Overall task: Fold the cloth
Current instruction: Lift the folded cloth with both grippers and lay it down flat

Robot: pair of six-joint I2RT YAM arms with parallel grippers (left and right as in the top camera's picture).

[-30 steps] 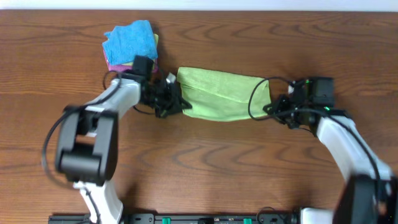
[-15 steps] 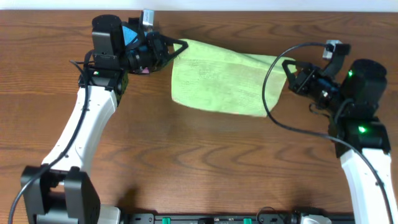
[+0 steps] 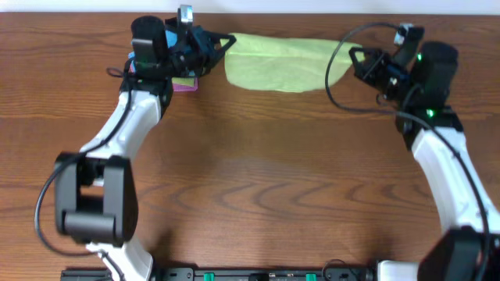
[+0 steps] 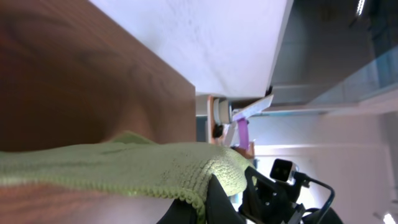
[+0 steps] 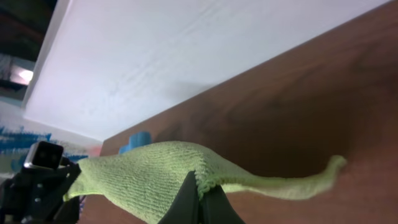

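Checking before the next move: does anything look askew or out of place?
Nothing damaged or spilled. The cloth hangs stretched between the left claw and right claw, both shut on its ends, close to the far edge of the table. In the right wrist view one corner trails loose past the grip.

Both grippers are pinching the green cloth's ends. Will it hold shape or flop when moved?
Likely floppy: the cloth drapes between the left gripper and right gripper, with a loose corner drooping. Probably light, since two edge pinches carry it. Its fuzzy pile should resist slipping.
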